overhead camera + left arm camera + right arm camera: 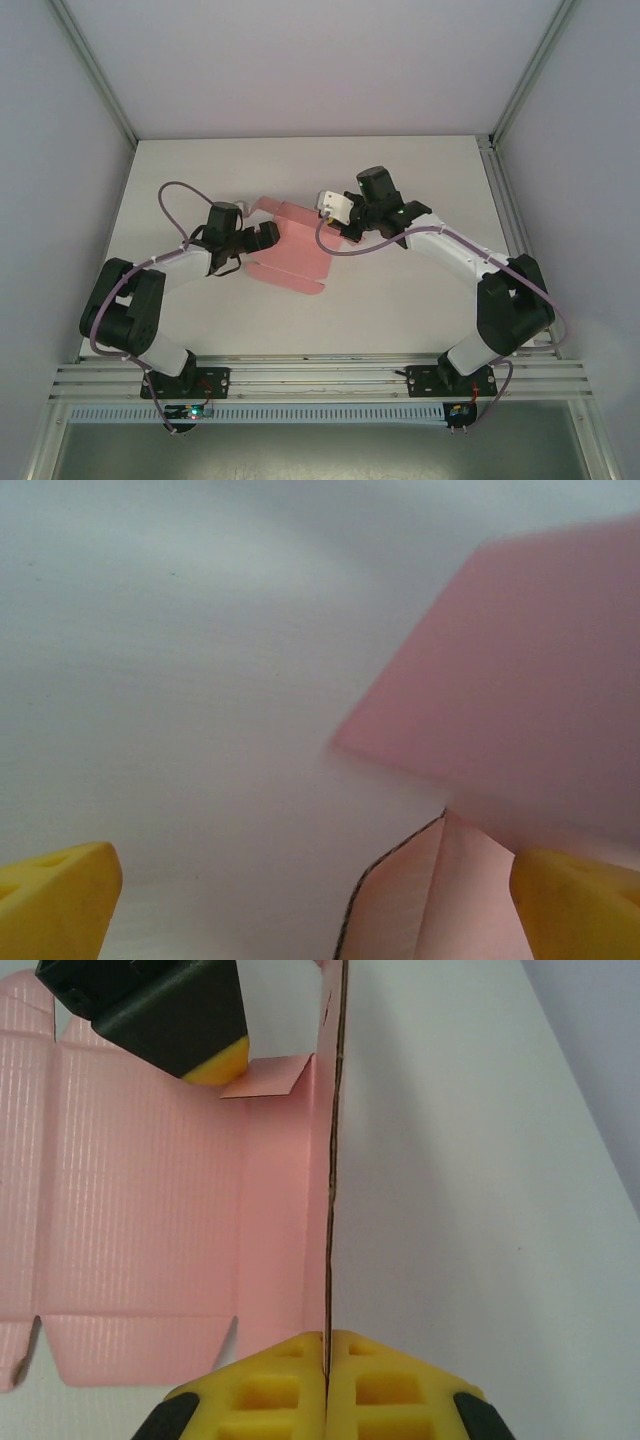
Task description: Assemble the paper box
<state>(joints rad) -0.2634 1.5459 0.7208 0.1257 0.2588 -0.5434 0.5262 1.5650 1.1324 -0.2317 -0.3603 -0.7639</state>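
- Paper box (290, 250), top view: a mostly flat pink sheet on the table (420, 300), lying between the left gripper (262, 238) and the right gripper (340, 222). Its long axis runs slantwise from near to far, with one tool at each long side.
- Left wrist view: the left gripper (320, 910) has its jaws wide apart and holds nothing. Pink card rises ahead and to the right of it, over the right-hand fingertip.
- Right wrist view: the right gripper (327, 1370) is pinched together on the sheet's upright side wall, which runs straight ahead from the pads. The flat panel lies to their left.
- Judgement: hold that pinch firm while the free tool folds the far end along its crease, pressing squarely, not at a slant.
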